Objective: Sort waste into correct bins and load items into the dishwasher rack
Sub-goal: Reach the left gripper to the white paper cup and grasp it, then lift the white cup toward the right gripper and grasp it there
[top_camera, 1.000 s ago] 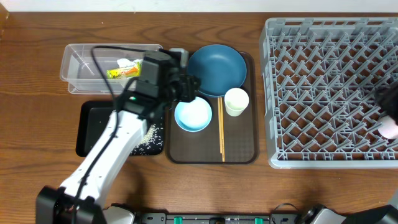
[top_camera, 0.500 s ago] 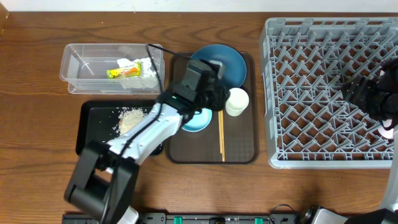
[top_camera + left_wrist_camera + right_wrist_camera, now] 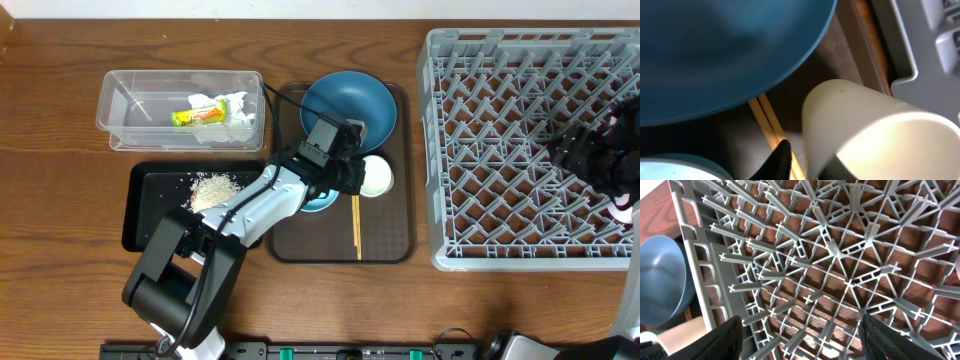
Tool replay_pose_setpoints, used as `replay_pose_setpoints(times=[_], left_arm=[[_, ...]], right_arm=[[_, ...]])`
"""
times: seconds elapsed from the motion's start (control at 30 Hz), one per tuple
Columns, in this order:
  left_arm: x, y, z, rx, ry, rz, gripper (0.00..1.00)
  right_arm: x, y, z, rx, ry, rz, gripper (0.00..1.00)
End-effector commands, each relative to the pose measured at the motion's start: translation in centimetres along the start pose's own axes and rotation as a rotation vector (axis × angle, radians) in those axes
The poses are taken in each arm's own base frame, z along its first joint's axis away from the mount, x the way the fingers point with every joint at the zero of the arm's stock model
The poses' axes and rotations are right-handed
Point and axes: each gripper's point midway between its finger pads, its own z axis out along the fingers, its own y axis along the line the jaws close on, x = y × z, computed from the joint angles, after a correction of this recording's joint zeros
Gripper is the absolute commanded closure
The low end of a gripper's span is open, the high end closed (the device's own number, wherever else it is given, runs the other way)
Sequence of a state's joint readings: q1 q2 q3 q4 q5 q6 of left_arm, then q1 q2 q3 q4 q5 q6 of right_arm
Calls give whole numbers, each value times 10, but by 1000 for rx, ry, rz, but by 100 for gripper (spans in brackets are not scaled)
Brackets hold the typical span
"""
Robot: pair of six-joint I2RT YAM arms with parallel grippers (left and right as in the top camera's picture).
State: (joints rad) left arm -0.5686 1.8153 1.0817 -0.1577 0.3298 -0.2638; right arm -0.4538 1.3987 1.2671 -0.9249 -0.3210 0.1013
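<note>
In clear tub [image 3: 135,110], tissue [image 3: 235,107] and wrapper [image 3: 197,116]; in black tray [image 3: 150,215], rice [image 3: 212,188]; left claw [image 3: 350,172] closing on cream cup [image 3: 376,176]; right claw [image 3: 805,340] spread

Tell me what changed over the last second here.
The left hand swung right from beside the clear plastic tub to the small cream cup, which shifted slightly down the overhead view and looks tilted; a grip is not discernible. The right hand moved inward over the large grey pegged plastic rack. The large dark blue plate, thin wooden chopsticks and brown serving tray stayed put.
</note>
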Motion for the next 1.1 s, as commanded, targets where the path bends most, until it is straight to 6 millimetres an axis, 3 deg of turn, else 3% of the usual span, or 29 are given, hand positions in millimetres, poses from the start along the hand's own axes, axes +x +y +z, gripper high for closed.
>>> replay_pose_setpoints(times=[0.0,0.2,0.4,0.5,0.63,0.8,1.07], left_arm=[[0,2,1,-11,5,0,87],[-16,-8,-18,9,-57,15,94],[-41,-26,-69,41,-169,36,94],[-49,-25,-93,44,-211,0,93],[-48,-24,-111,125,-189,-99,94],[-39,-44,-125,399,-83,-174,94],[-27,-68,-139,639,18,-169,94]], right_arm=[[1,1,0,1,5,-16,26],[2,2,0,1,10,-15,23],[2,3,0,-3,11,-18,21],[3,12,0,-51,14,-51,21],[7,36,-1,-163,25,-131,20],[21,70,2,-289,58,-245,18],[79,148,-2,-602,167,-517,12]])
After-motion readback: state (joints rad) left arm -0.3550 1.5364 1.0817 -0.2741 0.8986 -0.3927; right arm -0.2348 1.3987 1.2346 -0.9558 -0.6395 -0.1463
